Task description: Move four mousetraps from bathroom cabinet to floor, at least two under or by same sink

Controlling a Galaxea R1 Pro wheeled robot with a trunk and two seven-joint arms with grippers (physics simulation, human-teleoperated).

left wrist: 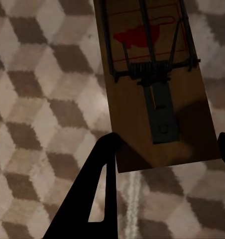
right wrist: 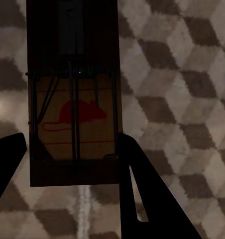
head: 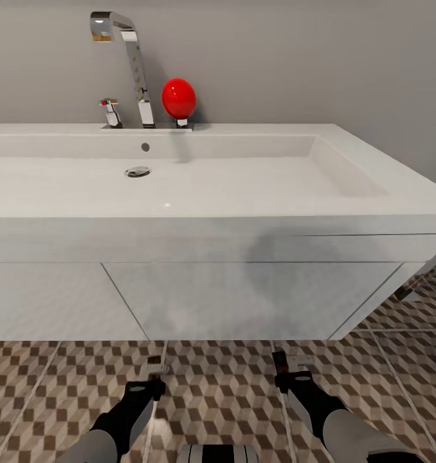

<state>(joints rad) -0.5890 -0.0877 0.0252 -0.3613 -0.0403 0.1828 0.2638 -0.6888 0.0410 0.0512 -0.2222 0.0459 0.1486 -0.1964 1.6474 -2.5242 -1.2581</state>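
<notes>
Two mousetraps are in hand just above the bathroom floor (head: 224, 399), right in front of the sink (head: 244, 212). My left gripper (head: 155, 374) (left wrist: 167, 149) is shut on one mousetrap (left wrist: 157, 74) (head: 155, 359), a brown board with a red mouse print and a dark spring bar, its fingers (left wrist: 100, 169) against both long edges. My right gripper (head: 287, 372) (right wrist: 72, 144) is shut on the other mousetrap (right wrist: 75, 114) (head: 279, 360) in the same way. Both traps point toward the white vanity. The cabinet is in view.
The white wall-hung vanity (head: 244, 296) hangs over the tiles with a low gap under it. A chrome tap (head: 131, 58) and a red ball-shaped object (head: 179, 98) stand on the sink's back ledge. Cube-patterned tiles continue past the vanity at the right (head: 411, 321).
</notes>
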